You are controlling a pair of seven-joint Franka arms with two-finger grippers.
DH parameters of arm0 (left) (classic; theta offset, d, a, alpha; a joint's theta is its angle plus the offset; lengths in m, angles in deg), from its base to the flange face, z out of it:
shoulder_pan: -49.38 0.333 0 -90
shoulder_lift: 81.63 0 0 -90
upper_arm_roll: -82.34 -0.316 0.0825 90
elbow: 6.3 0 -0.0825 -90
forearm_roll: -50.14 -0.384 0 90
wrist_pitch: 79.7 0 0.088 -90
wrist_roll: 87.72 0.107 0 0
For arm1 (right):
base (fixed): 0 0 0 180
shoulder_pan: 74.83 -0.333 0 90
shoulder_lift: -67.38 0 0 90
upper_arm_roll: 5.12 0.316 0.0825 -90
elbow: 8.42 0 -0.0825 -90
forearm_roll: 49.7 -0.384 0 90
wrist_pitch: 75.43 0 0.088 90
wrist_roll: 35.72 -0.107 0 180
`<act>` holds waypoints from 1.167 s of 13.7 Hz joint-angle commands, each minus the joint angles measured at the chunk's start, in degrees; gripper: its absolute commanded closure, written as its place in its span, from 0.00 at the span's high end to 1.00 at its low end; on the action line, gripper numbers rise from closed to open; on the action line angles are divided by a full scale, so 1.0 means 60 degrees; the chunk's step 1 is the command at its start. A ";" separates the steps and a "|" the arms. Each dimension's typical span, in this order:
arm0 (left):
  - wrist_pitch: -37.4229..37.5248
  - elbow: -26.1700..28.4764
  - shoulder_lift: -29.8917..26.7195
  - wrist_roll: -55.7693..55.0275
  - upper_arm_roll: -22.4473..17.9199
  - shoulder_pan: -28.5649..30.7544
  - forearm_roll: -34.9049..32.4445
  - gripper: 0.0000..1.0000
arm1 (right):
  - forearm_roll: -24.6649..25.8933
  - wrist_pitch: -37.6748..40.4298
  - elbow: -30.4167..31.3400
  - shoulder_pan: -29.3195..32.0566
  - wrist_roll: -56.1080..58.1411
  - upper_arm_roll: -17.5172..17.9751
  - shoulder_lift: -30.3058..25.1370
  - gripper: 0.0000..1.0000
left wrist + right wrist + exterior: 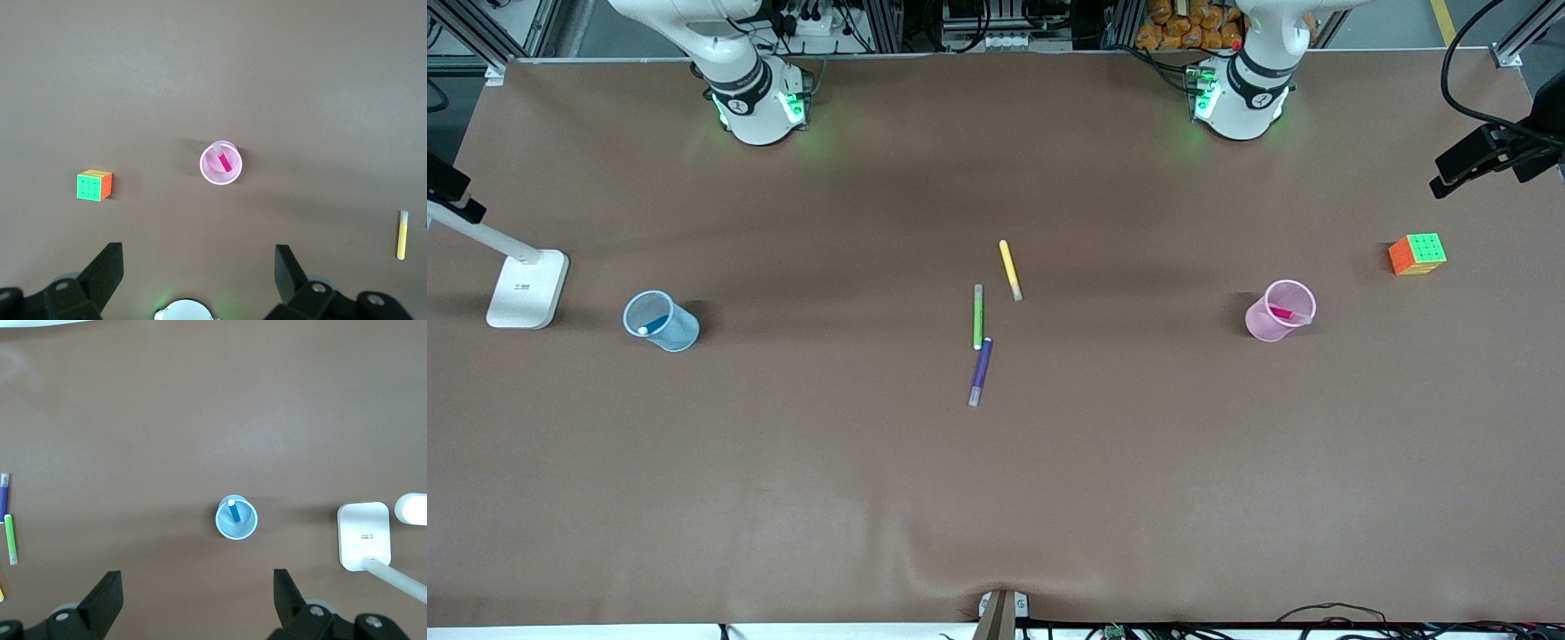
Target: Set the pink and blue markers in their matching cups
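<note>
Left gripper (193, 270) fingers apart, empty, high over pink cup (1280, 310); pink marker (1283, 313) inside, on the left arm's side of the tabletop. Right gripper (193, 593) likewise over blue cup (661, 321), blue marker (653, 324) inside. Task looks done. Count: two cups, two potted markers, three loose pens mid-tabletop.

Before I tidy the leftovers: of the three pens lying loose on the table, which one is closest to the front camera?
The purple pen. It lies lowest in the front view, just past the end of the green pen; the yellow pen lies farthest back.
</note>
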 commanded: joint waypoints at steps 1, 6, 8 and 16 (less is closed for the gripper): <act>0.0117 -0.0042 -0.0028 0.0187 -0.0111 -0.0079 0.0052 1.00 | 0.0063 0.0223 -0.0464 -0.0058 -0.0173 -0.0013 0.0257 1.00; 0.0058 -0.0057 0.0075 0.0172 -0.0096 -0.0093 0.0066 1.00 | 0.0078 0.0442 -0.0435 -0.0190 -0.0159 -0.0013 0.0242 1.00; 0.0117 -0.0071 0.0002 0.0202 -0.0067 -0.0093 0.0066 1.00 | 0.0078 0.0443 -0.0420 -0.0147 -0.0159 -0.0027 0.0242 1.00; 0.0673 0.0149 -0.0174 0.0422 0.0109 -0.0079 0.0931 1.00 | 0.0078 0.0443 -0.0405 -0.0190 -0.0144 -0.0027 0.0242 1.00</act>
